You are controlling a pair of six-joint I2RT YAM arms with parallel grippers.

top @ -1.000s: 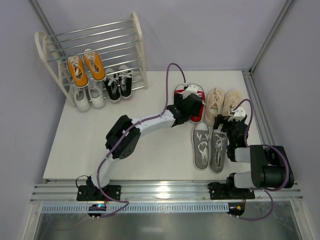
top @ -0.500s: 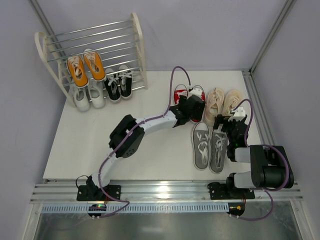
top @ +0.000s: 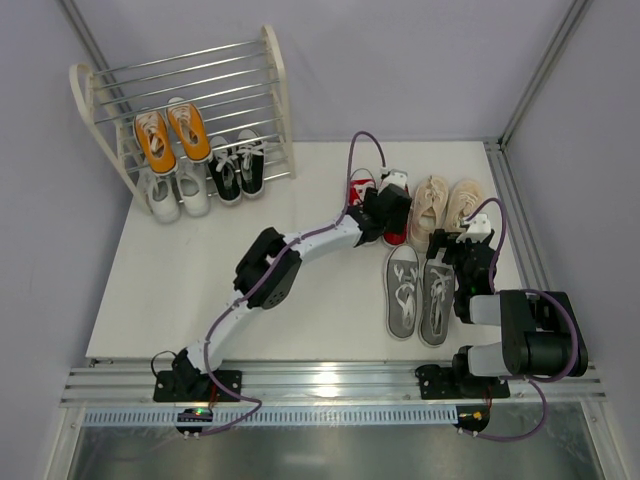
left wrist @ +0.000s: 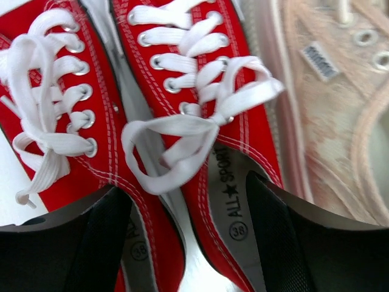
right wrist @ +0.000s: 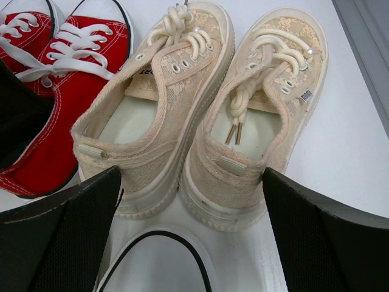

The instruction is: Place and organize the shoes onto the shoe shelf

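The red shoes (top: 358, 188) lie side by side on the table; in the left wrist view (left wrist: 115, 152) they fill the frame, white laces up. My left gripper (top: 388, 210) is open right over their heel ends (left wrist: 188, 243), one finger over each shoe's opening, with the two inner walls between the jaws. The beige pair (top: 447, 203) sits just right of them. My right gripper (top: 455, 245) is open and empty, low behind the beige heels (right wrist: 191, 243). The grey pair (top: 420, 290) lies nearer me. The shoe shelf (top: 275, 70) at the far left holds the orange pair (top: 170, 135), white pair (top: 178, 195) and black pair (top: 238, 170).
The beige shoes (right wrist: 182, 109) stand directly ahead of the right fingers, and a grey shoe's white toe cap (right wrist: 158, 267) lies beneath them. A beige shoe (left wrist: 340, 109) is close to the left gripper's right finger. Grey walls enclose the table; a metal rail (top: 520, 230) runs along the right edge.
My left gripper has moved farther away and slightly right, coming down over the red shoes' heel ends. The right arm and all other shoes have not moved.
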